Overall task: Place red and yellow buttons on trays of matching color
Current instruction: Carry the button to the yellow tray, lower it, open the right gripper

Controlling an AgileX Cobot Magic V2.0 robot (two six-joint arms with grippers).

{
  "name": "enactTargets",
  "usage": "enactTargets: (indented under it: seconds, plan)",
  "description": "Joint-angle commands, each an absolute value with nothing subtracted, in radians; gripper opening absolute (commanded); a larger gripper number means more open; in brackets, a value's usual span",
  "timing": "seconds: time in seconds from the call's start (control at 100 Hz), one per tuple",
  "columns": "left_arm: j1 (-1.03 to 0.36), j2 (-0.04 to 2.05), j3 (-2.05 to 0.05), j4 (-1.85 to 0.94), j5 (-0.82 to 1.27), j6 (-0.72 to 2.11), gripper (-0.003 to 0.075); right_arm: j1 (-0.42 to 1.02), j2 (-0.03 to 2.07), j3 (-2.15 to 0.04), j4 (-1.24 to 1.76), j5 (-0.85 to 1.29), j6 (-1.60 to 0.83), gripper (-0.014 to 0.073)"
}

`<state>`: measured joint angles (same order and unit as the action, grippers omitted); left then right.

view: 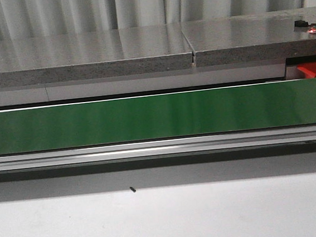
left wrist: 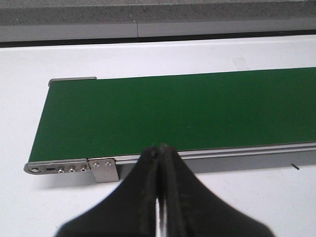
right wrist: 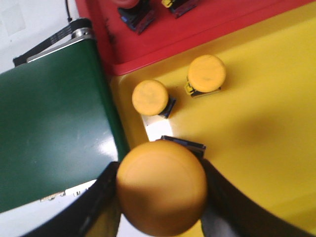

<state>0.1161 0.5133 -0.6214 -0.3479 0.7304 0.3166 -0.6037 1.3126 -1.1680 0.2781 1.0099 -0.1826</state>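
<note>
A white table fills the near part of the front view, bare apart from a tiny dark speck near its middle. Across it runs the green conveyor belt, reaching both side edges of that view, with an aluminium rail along its near edge. Behind it stands a grey stone counter, a small device with a red light at its far right corner. A patch of red shows at the belt's far right end; neither arm appears in this view.

In the left wrist view the belt's rounded end and bolted bracket lie just beyond the left gripper, whose black jaws are pressed together on nothing, over open white table.

In the right wrist view the yellow tray sits against the belt's end, edge to edge with the red tray. The right gripper is clamped on a large yellow button above the yellow tray's edge beside the belt. Two smaller yellow buttons rest in the tray near the red tray's border, apart from each other; the tray's remaining floor is open.
</note>
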Motion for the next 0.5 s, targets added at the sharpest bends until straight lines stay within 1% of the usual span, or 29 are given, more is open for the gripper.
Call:
enactTargets:
  seconds: [0.0, 0.3, 0.49]
  plan:
    - [0.112, 0.515, -0.65, -0.374, 0.667, 0.313, -0.002, -0.637, 1.314, -1.19, 0.33, 0.952, -0.216, 0.0244]
    - [0.112, 0.515, -0.65, -0.374, 0.667, 0.313, -0.002, -0.684, 1.467, -1.19, 0.33, 0.928, -0.231, 0.0244]
    - [0.112, 0.515, -0.65, -0.374, 0.667, 0.313, -0.002, -0.699, 1.528, -1.181, 0.33, 0.884, -0.251, 0.0244]
